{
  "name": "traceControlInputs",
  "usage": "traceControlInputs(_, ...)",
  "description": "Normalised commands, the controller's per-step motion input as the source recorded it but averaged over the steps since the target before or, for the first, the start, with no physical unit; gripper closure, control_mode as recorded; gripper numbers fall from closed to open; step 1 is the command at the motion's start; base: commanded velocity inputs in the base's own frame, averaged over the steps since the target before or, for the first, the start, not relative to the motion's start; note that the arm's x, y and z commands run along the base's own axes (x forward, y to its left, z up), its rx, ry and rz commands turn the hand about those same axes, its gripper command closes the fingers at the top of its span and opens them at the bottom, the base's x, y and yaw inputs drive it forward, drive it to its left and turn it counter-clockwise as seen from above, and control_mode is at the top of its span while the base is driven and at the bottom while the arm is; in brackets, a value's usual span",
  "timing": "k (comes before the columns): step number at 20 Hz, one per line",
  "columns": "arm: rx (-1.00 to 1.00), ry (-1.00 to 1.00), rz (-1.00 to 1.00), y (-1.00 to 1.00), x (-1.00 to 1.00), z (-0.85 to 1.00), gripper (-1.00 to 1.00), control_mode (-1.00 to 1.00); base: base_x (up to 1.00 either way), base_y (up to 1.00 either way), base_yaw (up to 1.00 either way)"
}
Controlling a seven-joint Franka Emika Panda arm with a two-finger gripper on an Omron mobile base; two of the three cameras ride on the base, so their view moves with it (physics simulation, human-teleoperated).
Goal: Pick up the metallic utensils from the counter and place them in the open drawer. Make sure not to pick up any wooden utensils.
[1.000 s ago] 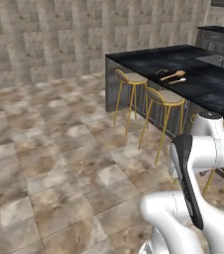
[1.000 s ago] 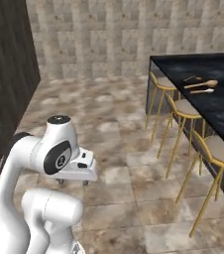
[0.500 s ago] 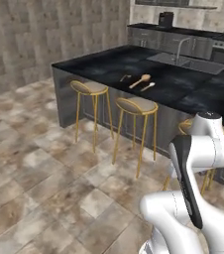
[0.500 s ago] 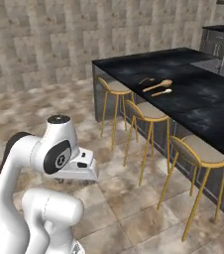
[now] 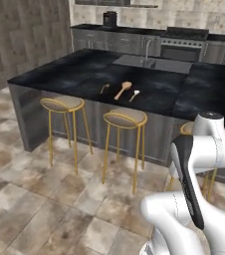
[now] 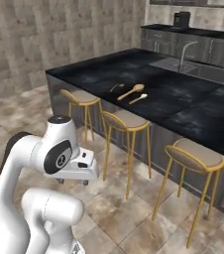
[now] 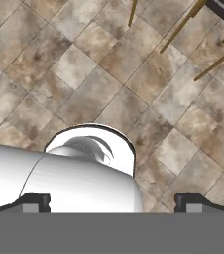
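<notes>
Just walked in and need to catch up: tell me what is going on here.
A white mobile robot arm is out on the tiled floor, facing a kitchen island with a black stone counter and gold-legged stools. Its pincer hangs open over the floor tiles, holding nothing. On the counter lie a large wooden spoon, a smaller pale utensil on one side of it and a small dark-looking one on the other. Nothing has been picked up yet.
</notes>
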Motion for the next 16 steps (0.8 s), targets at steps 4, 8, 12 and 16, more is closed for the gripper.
traceControlInputs(4, 0.00, 0.00, 0.00, 0.00, 0.00, 0.00, -1.00, 1.00, 1.00, 1.00, -0.41)
traceControlInputs(8, 0.00, 0.00, 0.00, 0.00, 0.00, 0.00, -1.00, 1.00, 1.00, 1.00, -0.41)
traceControlInputs(12, 0.00, 0.00, 0.00, 0.00, 0.00, 0.00, -1.00, 1.00, 1.00, 1.00, -0.42)
traceControlInputs(16, 0.00, 0.00, 0.00, 0.00, 0.00, 0.00, -1.00, 1.00, 1.00, 0.99, -0.42)
